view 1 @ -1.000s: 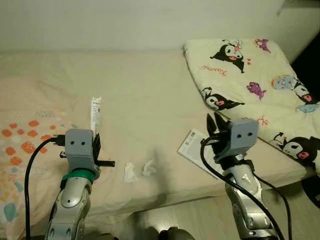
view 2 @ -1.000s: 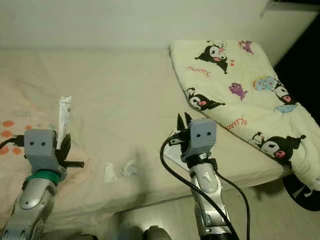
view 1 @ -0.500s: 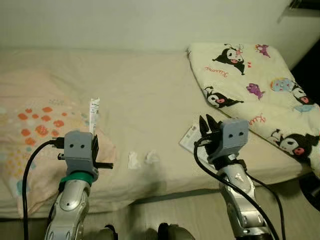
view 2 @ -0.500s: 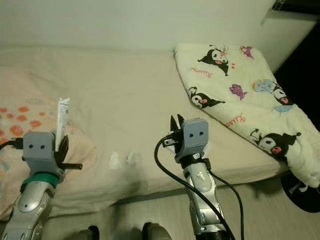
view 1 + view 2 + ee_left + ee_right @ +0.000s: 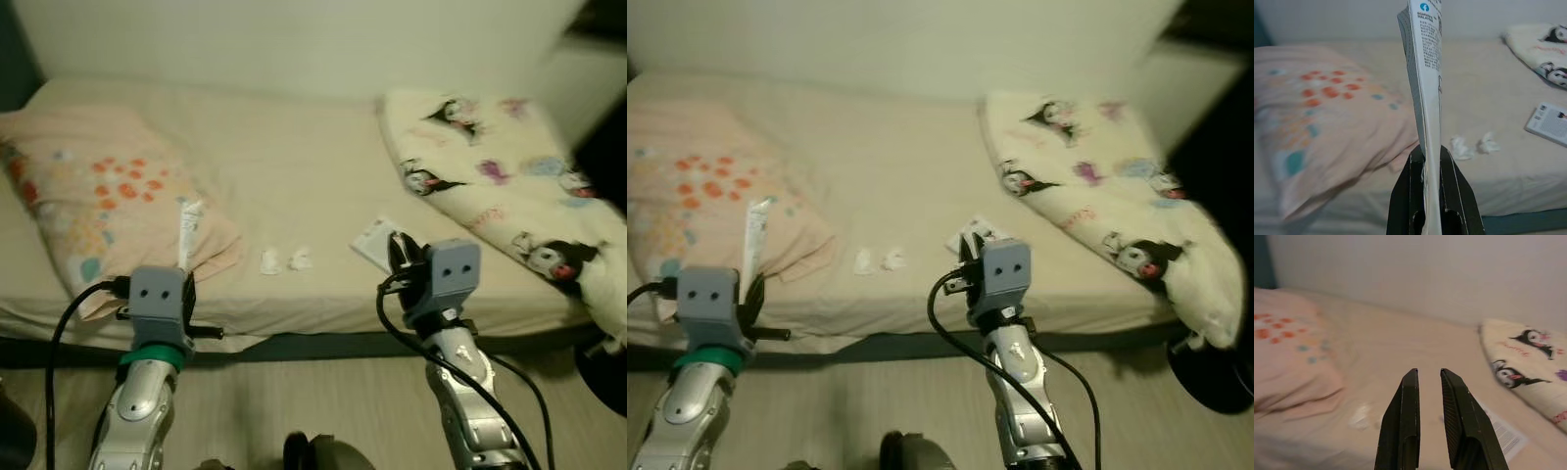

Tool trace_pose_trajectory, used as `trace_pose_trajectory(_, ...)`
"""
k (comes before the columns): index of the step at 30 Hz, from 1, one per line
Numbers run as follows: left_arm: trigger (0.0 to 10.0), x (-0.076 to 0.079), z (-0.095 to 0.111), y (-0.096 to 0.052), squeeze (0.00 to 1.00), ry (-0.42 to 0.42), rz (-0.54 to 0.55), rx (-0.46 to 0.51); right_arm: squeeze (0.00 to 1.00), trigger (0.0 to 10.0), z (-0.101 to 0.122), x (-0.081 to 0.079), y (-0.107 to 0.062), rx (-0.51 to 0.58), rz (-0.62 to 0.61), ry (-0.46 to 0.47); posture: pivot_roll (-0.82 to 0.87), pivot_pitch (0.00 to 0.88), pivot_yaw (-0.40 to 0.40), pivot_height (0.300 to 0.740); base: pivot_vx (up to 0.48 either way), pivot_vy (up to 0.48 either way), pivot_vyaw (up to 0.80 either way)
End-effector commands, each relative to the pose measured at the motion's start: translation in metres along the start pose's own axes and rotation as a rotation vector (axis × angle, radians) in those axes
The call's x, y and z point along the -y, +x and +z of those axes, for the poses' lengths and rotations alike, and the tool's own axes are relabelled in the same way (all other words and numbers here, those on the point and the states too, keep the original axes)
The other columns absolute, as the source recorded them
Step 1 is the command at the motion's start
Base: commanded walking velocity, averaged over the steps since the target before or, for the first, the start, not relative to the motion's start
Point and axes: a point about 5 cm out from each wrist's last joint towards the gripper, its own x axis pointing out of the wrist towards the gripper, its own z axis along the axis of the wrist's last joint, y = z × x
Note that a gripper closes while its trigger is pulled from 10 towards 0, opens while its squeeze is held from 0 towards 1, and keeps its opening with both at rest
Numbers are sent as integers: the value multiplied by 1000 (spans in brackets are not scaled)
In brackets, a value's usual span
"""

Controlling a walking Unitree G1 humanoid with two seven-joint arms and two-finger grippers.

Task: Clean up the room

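Observation:
My left gripper [image 5: 184, 282] is shut on a tall, thin white printed wrapper [image 5: 186, 227], which stands upright between its fingers [image 5: 1414, 161]; in the left wrist view the wrapper [image 5: 1425, 73] rises well above them. On the beige bed [image 5: 294, 166] lie two crumpled white tissues [image 5: 271, 260] [image 5: 300, 258] near the front edge. A white printed leaflet [image 5: 372, 238] lies flat to their right. My right gripper [image 5: 400, 247] hovers just in front of the leaflet, fingers [image 5: 1409, 396] nearly together with nothing between them.
A pink pillow [image 5: 108, 191] with orange spots lies at the bed's left end. A cream cartoon-print blanket [image 5: 490, 176] is at the right end. Pale floor [image 5: 294, 401] runs in front of the bed, with a dark object [image 5: 605, 377] at the far right.
The whole view has pulled back from the bed, so its front edge and the floor now show. Both grippers keep the same pose, the left still holding the wrapper.

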Motion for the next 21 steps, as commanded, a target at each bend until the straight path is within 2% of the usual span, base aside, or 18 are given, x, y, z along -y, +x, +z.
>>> trace_pose_trajectory(1, 10000, 1, -9, -4, 0, 7, 0, -39, 0, 10000, -4, 3, -2, -20, -8, -4, -22, 68, -66, 708, -428, 0, 0)
trace_pose_trajectory(8, 10000, 0, -9, -5, 0, 8, 2, -40, 0, 10000, -5, 2, -2, -23, -4, -3, -19, 72, -65, 708, -423, 0, 0)
trace_pose_trajectory(12, 10000, 0, -10, -6, 0, 11, -1, -43, 39, 10000, -5, 1, -1, -20, 3, 2, -15, 73, -65, 708, 0, 0, 675)
trace_pose_trajectory(21, 10000, 1, -10, -7, 0, 8, -12, -50, 35, 10000, -5, 0, -1, -12, 15, 23, -11, 76, -63, 708, 0, 0, 792)
